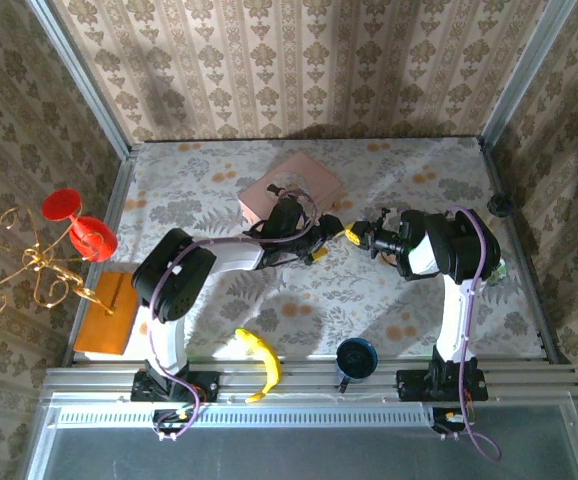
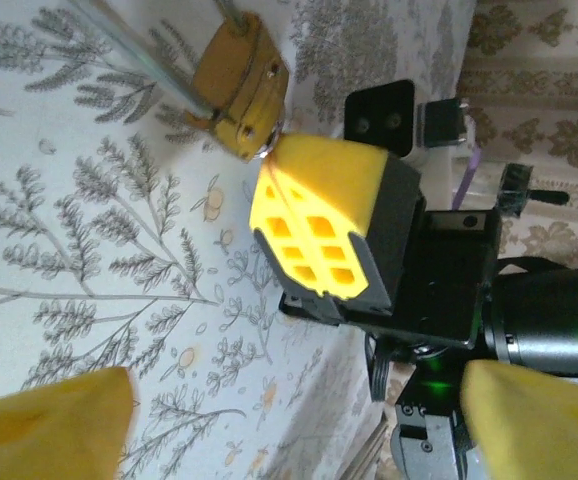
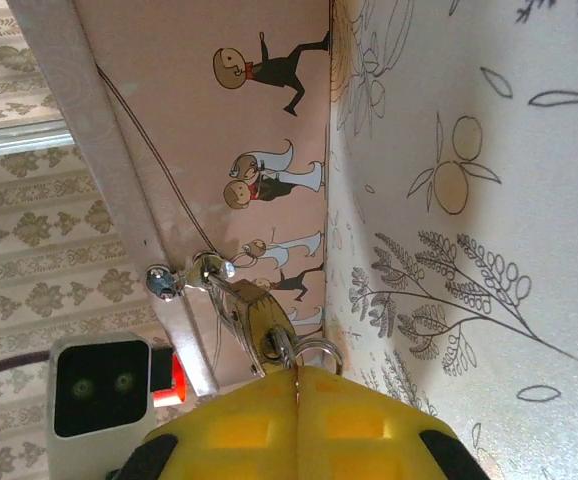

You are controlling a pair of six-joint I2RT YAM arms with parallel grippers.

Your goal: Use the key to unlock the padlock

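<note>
Looming beside the padlock [image 3: 257,318], a pink box [image 3: 199,130] (cartoon-lidded); banana [image 1: 261,362] well apart.

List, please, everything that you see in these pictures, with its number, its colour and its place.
padlock: 1, brass, on the box's clasp
key: 1, silver, at the padlock's end
box: 1, pink with cartoon figures, table's far middle
banana: 1, yellow, near edge
mug: 1, dark blue, near edge
goblet: 1, red, far left
wire stand: 1, gold, far left
board: 1, orange, left edge
tablecloth: 1, pale floral, over the table
left fingers: 2, yellow, open, facing the padlock
right fingers: 2, yellow, shut on the key
</note>
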